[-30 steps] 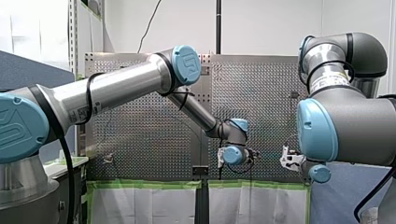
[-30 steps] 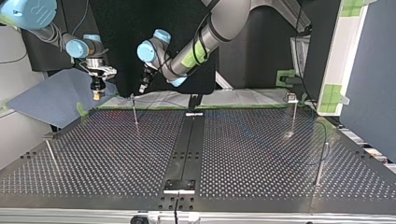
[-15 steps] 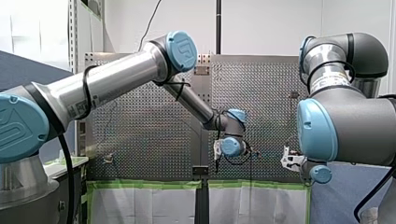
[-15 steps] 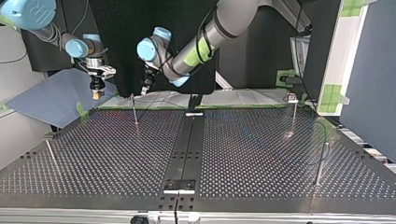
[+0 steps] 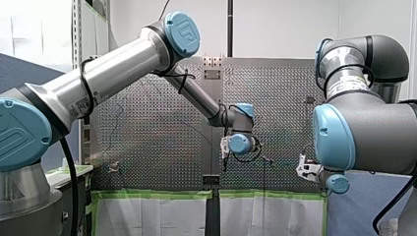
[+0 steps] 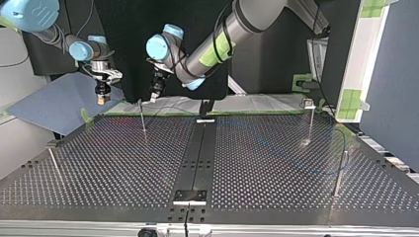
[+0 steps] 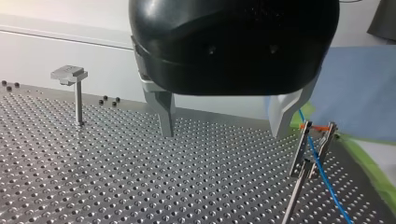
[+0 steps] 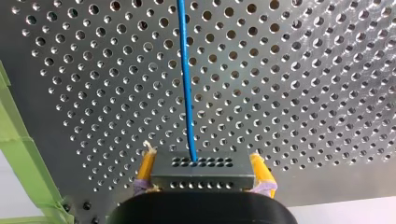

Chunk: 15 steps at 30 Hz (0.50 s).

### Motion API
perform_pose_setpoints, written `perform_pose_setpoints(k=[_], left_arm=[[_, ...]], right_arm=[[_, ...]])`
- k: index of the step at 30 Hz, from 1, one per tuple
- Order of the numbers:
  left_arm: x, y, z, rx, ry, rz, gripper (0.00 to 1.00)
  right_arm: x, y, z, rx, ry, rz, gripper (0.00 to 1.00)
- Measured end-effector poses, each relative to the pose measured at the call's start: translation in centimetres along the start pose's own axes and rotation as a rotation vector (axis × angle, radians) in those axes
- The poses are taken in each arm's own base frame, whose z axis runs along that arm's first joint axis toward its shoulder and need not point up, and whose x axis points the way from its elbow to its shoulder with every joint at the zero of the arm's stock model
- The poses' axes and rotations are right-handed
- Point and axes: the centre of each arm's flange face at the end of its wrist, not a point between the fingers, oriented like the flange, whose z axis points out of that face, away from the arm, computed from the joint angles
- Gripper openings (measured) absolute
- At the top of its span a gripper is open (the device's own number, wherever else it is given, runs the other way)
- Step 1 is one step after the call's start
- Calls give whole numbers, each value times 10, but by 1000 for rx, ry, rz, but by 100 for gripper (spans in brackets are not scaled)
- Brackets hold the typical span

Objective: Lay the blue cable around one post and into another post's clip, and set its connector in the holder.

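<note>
In the right wrist view my right gripper [image 8: 201,173] is shut on a grey connector block [image 8: 201,169], clamped between its yellow pads [image 8: 146,167]. The blue cable [image 8: 186,88] runs from the block out over the perforated table. In the top view my right gripper [image 6: 102,97] hangs off the table's far left corner. My left gripper [image 7: 224,125] is open with nothing between its metal fingers [image 7: 166,114]. Beside it stands a clip post [image 7: 308,154] with the blue cable [image 7: 324,179] running through the clip. In the top view my left gripper [image 6: 155,94] hovers just to the right of that post [image 6: 142,118].
More thin posts stand on the table: a flat-headed one [image 6: 310,118] at the top view's far right, one [image 6: 340,173] nearer on the right, and one [image 6: 53,163] at the left. A black strip [image 6: 197,153] with brackets runs down the middle. Green tape [image 6: 148,114] edges the far side.
My left arm has lifted its elbow, and its gripper has risen and shifted left in the front view, staying open. My right arm has not moved.
</note>
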Motion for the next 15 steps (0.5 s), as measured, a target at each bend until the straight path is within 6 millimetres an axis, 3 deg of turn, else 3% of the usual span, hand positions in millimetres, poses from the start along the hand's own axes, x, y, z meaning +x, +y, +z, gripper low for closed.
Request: perform_pose_setpoints(k=[15], left_arm=[[-37, 33, -33, -38, 55, 3, 100]], right_arm=[[-2, 1, -1, -2, -5, 19, 0]])
